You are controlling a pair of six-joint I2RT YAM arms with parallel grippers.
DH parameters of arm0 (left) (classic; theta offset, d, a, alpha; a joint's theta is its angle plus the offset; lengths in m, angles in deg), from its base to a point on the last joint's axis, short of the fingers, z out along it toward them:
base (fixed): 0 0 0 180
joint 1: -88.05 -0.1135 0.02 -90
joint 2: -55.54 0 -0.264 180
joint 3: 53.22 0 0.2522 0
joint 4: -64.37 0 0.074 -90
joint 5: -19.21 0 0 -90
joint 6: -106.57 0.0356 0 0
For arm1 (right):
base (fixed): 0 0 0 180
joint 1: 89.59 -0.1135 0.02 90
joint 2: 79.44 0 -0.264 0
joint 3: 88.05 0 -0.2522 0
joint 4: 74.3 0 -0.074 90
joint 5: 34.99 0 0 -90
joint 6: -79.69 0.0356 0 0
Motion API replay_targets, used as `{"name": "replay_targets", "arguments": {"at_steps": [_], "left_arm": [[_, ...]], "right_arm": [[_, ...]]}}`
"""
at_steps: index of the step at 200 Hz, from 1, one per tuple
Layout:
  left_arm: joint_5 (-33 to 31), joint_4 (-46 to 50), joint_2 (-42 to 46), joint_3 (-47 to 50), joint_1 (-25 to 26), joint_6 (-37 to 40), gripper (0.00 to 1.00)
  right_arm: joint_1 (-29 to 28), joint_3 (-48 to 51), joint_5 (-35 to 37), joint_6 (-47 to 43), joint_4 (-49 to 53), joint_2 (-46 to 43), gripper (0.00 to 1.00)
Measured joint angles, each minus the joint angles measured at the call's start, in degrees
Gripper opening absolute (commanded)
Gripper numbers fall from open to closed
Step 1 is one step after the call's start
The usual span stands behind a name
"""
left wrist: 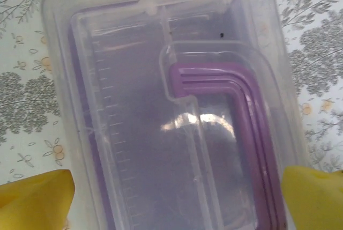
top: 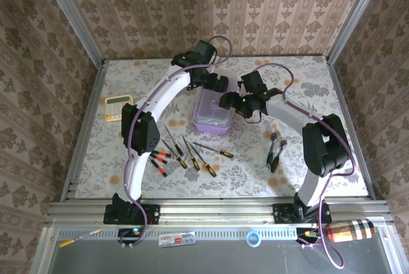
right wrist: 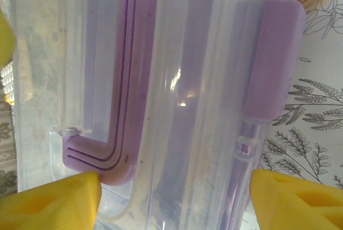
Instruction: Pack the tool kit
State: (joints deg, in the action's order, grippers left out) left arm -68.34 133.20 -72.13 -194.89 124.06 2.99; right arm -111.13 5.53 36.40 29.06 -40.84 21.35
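Note:
The tool kit box (top: 214, 113), translucent purple with its clear lid on, stands mid-table. My left gripper (top: 216, 85) hovers over its far end, and the right gripper (top: 225, 101) is over its right side. In the left wrist view the lid (left wrist: 123, 106) and purple handle (left wrist: 236, 96) lie beneath the left gripper (left wrist: 174, 203), whose yellow fingertips (left wrist: 32, 198) stand wide apart, straddling the box. The right gripper (right wrist: 174, 203) is open over the lid: one fingertip (right wrist: 48, 203) is at the handle's corner (right wrist: 107, 160), the other beside the box wall under the purple latch (right wrist: 273, 58). Several screwdrivers (top: 188, 152) and two ratchet wrenches lie on the table.
A yellow calculator (top: 117, 108) sits at the table's left edge. On the near ledge lie a loose screwdriver (top: 80, 237), a small clear tray (top: 177, 239), a tape roll (top: 254, 239) and a striped object (top: 350, 230). Patterned walls close in the table.

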Motion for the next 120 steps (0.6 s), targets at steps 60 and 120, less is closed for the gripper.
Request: {"name": "replay_targets", "arguments": {"at_steps": [60,120], "left_arm": [[-3.3,4.3,-1.4,0.0,-0.2,1.1,0.94],[0.3,4.0,-1.5,2.5,-0.6,1.7,0.82]], "right_arm": [[7.8,7.7,-0.5,-1.6,-2.9,-11.8,0.89],[12.0,18.2,-7.5,-0.6,-12.8,-11.5,0.91]]}}
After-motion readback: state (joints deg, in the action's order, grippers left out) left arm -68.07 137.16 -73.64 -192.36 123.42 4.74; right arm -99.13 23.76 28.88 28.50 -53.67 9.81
